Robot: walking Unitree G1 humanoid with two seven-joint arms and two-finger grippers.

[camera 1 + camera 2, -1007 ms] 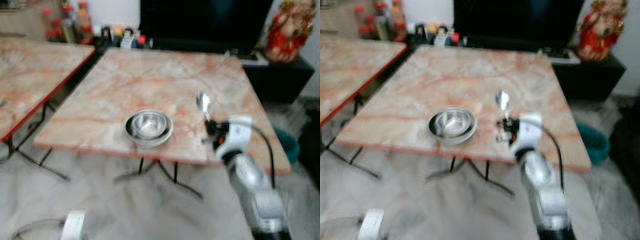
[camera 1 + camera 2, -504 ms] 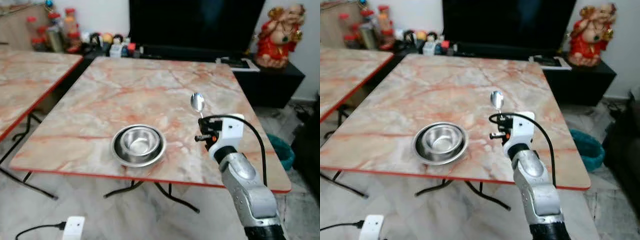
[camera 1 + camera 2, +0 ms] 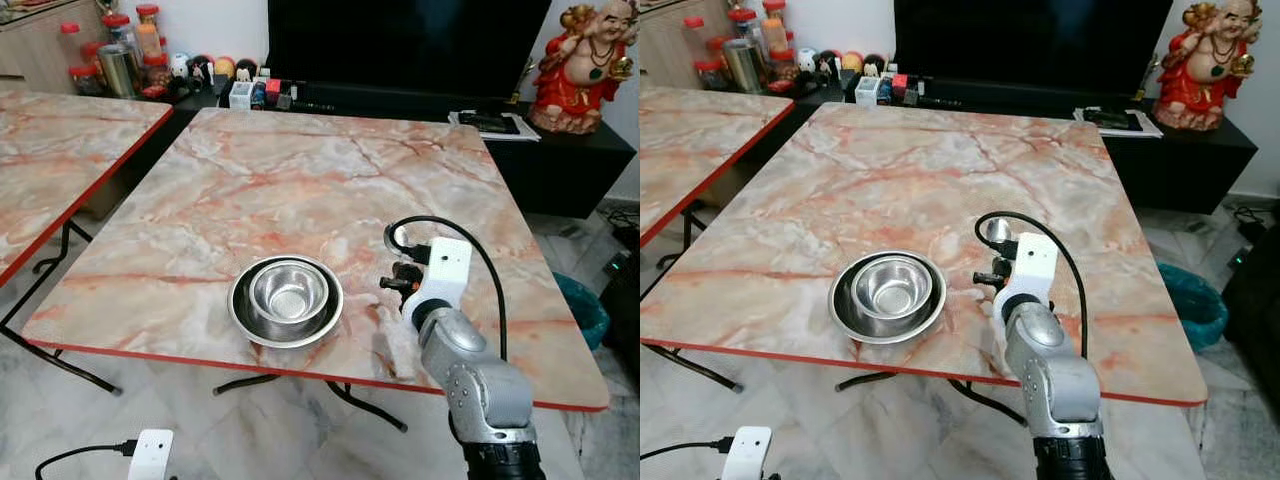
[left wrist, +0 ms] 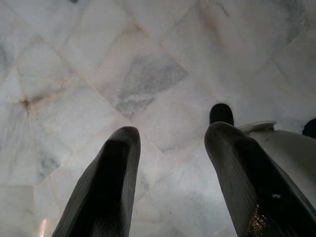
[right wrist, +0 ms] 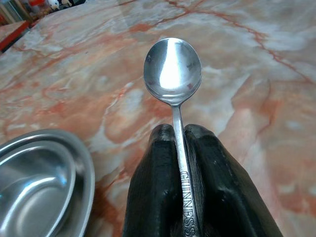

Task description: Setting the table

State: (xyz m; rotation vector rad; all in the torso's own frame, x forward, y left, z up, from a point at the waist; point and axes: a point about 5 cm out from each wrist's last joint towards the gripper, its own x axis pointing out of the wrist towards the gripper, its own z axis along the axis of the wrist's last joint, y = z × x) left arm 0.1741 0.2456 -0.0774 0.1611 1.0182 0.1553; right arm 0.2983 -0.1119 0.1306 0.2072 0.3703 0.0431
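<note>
Spoon (image 5: 173,74): polished steel, oval bowl facing up, slim handle with engraved lettering. Handle clamped between the two black fingers of the right gripper (image 5: 180,136); bowl projects beyond the fingertips, held above the table (image 3: 300,180), just right of the bowls.

Bowls (image 3: 287,298): two round steel pieces nested, a smaller deep bowl (image 3: 893,286) sitting inside a wider shallow one (image 3: 845,305). Both upright, empty, shiny. Placed near the table's front edge, roughly mid-width.

Table: square top, pink-orange marble pattern with red veins, red edge trim, black folding metal legs. Carries the nested bowls.
</note>
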